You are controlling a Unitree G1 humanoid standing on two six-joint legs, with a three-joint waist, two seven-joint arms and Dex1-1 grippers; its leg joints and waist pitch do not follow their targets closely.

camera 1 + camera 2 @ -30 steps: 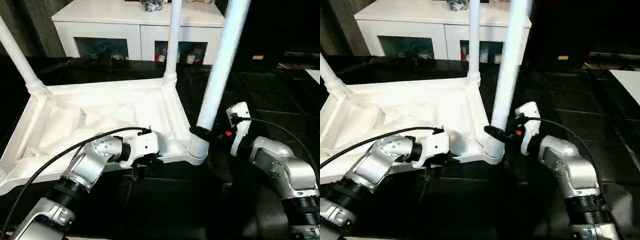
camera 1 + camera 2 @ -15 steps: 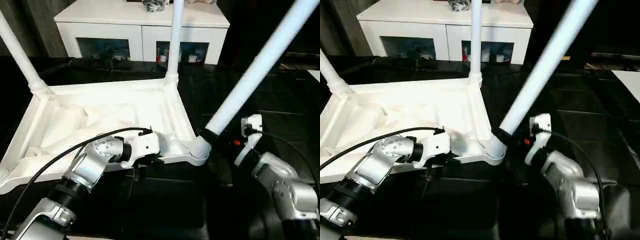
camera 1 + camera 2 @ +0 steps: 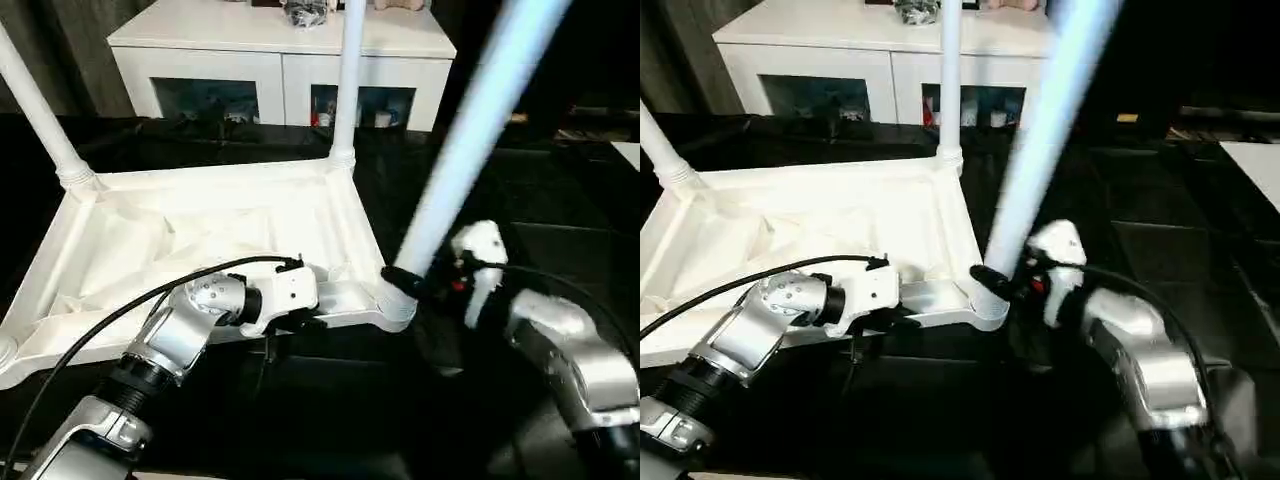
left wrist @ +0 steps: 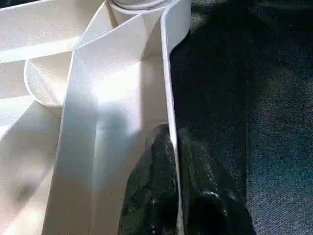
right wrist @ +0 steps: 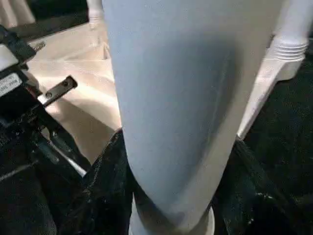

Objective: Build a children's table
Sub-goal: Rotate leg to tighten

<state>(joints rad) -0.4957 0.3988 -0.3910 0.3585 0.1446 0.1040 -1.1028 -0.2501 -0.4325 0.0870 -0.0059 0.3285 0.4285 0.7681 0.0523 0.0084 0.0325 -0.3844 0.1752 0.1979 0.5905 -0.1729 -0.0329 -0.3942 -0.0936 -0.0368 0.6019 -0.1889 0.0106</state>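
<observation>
The children's table top (image 3: 200,230) lies upside down on a black surface, ribbed underside up. Two white legs (image 3: 348,80) (image 3: 35,105) stand in its far corner sockets. A third leg (image 3: 470,130) leans up and to the right from the near right socket (image 3: 395,308). My right gripper (image 3: 405,280) is shut around that leg just above the socket; black fingers (image 5: 105,186) flank the tube (image 5: 186,98). My left gripper (image 4: 171,136) is shut on the top's thin near rim (image 4: 168,98), one finger on each side.
A white cabinet (image 3: 280,40) with glass doors stands behind the table top. Black floor (image 3: 560,200) stretches to the right, with a white edge (image 3: 630,150) at the far right. My left arm's black cable (image 3: 150,295) arcs over the top.
The held leg swung far to the right half a second ago and has now come back steeper, closer to upright. My right arm moved with it. The left gripper has kept its hold.
</observation>
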